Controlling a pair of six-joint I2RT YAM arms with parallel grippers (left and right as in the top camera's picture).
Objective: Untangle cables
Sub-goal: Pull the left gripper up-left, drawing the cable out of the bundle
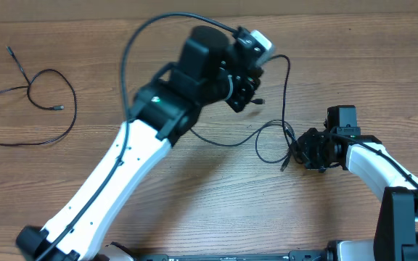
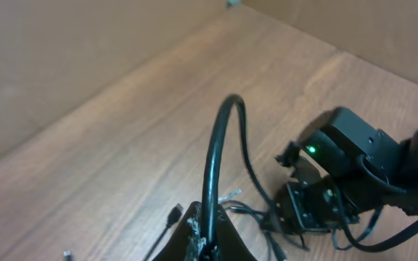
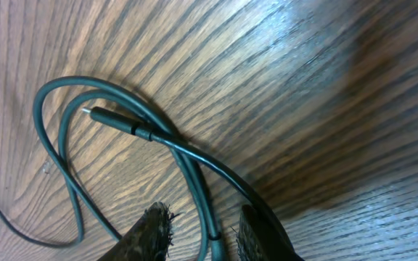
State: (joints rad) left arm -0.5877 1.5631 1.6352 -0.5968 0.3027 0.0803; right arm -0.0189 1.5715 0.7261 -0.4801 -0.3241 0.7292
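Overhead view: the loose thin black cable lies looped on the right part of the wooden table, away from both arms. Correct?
No: the overhead view shows the loose thin black cable on the left part of the wooden table, not the right. The rest holds.

a wooden worktop (image 1: 354,43) fills the overhead view, mid-brown with long grain running side to side and darker streaks. plain tan boards (image 2: 64,51) stand upright along two of its edges and meet at a corner (image 2: 231,6), as the left wrist view shows. a soft dark shadow (image 1: 216,174) lies on the wood toward the near edge, and a pale bluish glare (image 3: 289,22) sits on the glossy surface in the right wrist view.
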